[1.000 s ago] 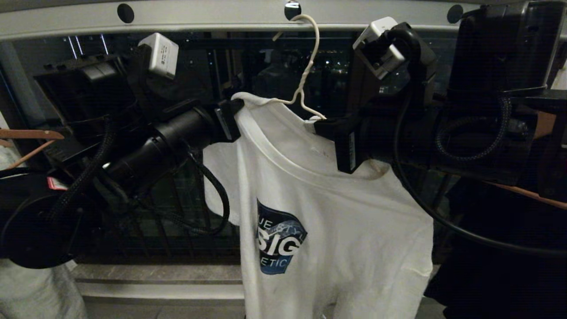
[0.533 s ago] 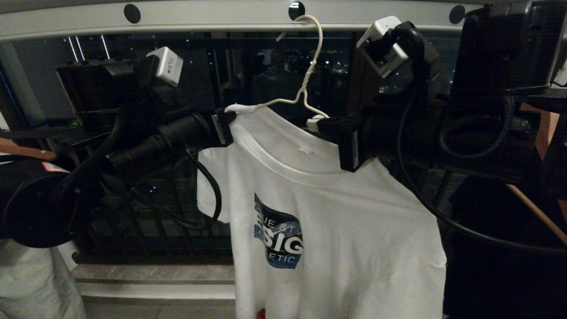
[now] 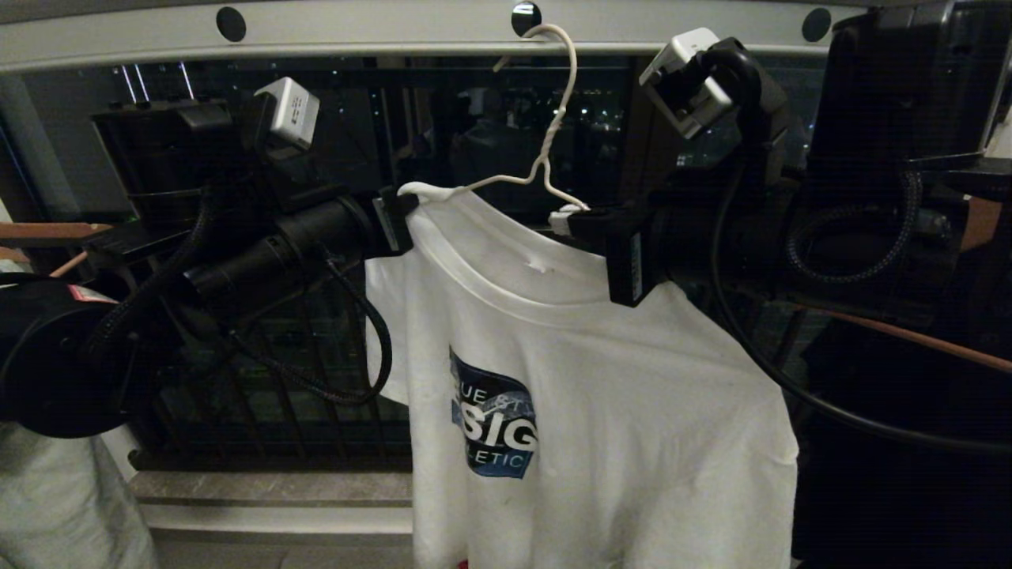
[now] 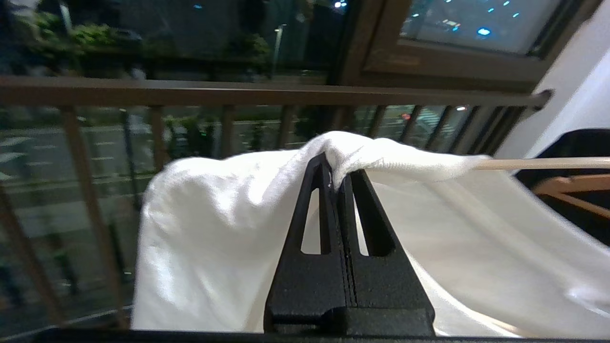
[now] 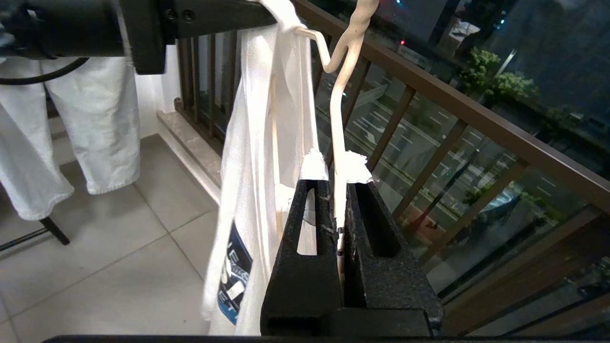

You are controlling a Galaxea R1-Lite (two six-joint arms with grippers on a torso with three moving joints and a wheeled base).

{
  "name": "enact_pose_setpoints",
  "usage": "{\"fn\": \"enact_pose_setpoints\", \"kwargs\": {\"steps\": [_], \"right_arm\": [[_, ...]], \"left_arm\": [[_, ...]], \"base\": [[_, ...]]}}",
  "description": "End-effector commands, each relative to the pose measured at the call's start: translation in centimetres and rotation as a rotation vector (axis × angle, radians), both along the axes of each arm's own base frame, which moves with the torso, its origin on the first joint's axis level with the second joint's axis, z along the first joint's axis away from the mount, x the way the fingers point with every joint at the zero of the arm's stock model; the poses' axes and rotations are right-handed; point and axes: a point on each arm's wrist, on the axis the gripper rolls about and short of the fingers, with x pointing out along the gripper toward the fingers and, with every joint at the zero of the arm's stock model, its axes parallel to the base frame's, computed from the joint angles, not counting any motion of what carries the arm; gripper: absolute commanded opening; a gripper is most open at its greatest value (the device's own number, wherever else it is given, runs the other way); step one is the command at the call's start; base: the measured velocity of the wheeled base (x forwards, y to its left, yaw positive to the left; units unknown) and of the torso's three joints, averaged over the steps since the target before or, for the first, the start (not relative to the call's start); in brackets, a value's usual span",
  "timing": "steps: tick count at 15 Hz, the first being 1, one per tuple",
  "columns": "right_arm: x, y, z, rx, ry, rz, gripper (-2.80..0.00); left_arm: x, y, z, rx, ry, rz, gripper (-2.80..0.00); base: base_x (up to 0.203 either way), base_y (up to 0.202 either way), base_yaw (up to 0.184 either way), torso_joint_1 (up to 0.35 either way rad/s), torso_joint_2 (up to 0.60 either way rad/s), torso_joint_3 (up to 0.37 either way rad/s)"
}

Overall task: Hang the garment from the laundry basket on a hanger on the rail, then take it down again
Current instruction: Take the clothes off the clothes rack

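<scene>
A home balcony used for drying laundry, seen at night. A pale rail [image 3: 379, 32] with round holes runs overhead, with a wire hanger [image 3: 545, 150] hooked in one hole and carrying a T-shirt [image 3: 585, 395]. Behind it stands a dark railing [image 5: 429, 119] of vertical bars, with street lights, trees and a road beyond. The floor [image 5: 95, 247] is pale tile with a stone sill, and white trousers [image 5: 62, 128] hang nearby.

Dim night scene, dark arms; blurred edges
</scene>
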Motion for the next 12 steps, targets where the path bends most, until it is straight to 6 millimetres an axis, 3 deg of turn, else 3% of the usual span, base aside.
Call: {"fn": "enact_pose_setpoints", "kwargs": {"steps": [1,4,5,9,12], "right_arm": [[0.0,0.1,-0.1,-0.002,0.000,0.001,-2.80],[0.0,0.1,-0.1,-0.003,0.001,0.002,-2.80],[0.0,0.1,-0.2,-0.005,0.003,0.002,-2.80],[0.1,0.1,-0.3,-0.008,0.007,0.002,-2.80],[0.2,0.2,-0.3,-0.010,0.007,0.002,-2.80]], "left_arm": [[-0.5,-0.2,0.4,-0.015,-0.009,-0.017,-2.80],[-0.6,-0.4,0.2,-0.013,-0.003,-0.024,-2.80],[-0.6,-0.4,0.1,-0.011,0.001,-0.023,0.00],[-1.3,0.0,0.6,0.012,0.031,-0.028,0.00],[-4.7,1.2,2.7,0.051,0.095,-0.147,0.00]], "base": [[0.000,0.000,0.000,0.000,0.00,0.000],[0.000,0.000,0.000,0.000,0.00,0.000],[0.000,0.000,0.000,0.000,0.00,0.000],[0.000,0.000,0.000,0.000,0.00,0.000],[0.000,0.000,0.000,0.000,0.00,0.000]]}}
